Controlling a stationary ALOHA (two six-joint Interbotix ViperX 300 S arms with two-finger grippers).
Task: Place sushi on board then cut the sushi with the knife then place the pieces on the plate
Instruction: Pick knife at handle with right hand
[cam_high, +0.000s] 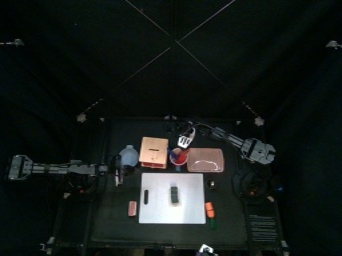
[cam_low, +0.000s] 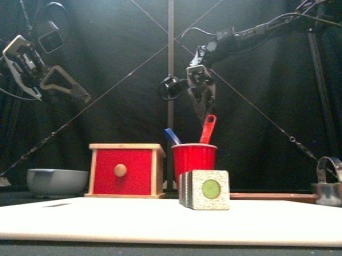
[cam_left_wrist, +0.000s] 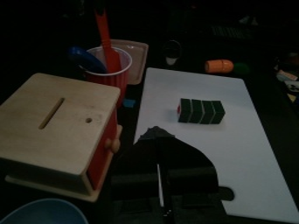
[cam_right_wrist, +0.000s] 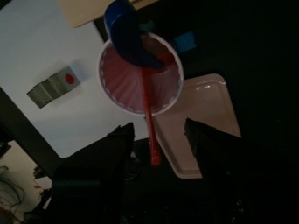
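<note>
At the far left of the desk (cam_high: 100, 225) sits the blue-grey bowl (cam_low: 56, 180). The left pincer (cam_high: 118, 174) hangs just in front of it, raised off the desk; its jaws are together. Next comes the pale wooden box (cam_low: 124, 170), its red drawer front facing the desk's front edge.

Just right of the box stands the red cup (cam_low: 194, 160). The blue knife (cam_low: 173, 136) leans left out of it, and the red knife (cam_low: 209, 128) stands handle up, tilted to the right.

The sushi roll (cam_low: 205, 189) lies near the middle of the white cutting board (cam_high: 150, 207), in front of the cup. It is in several slices, standing side by side. Its long axis runs front to back, and one square end faces the front edge.

The right pincer (cam_right_wrist: 158, 129) hangs over the cup, pointing down. Its jaws are apart, one on each side of the red knife's handle, and not closed on it.

Right of the cup, behind the board's right corner, lies the pink tray (cam_high: 207, 158), apart from the sushi roll.
</note>
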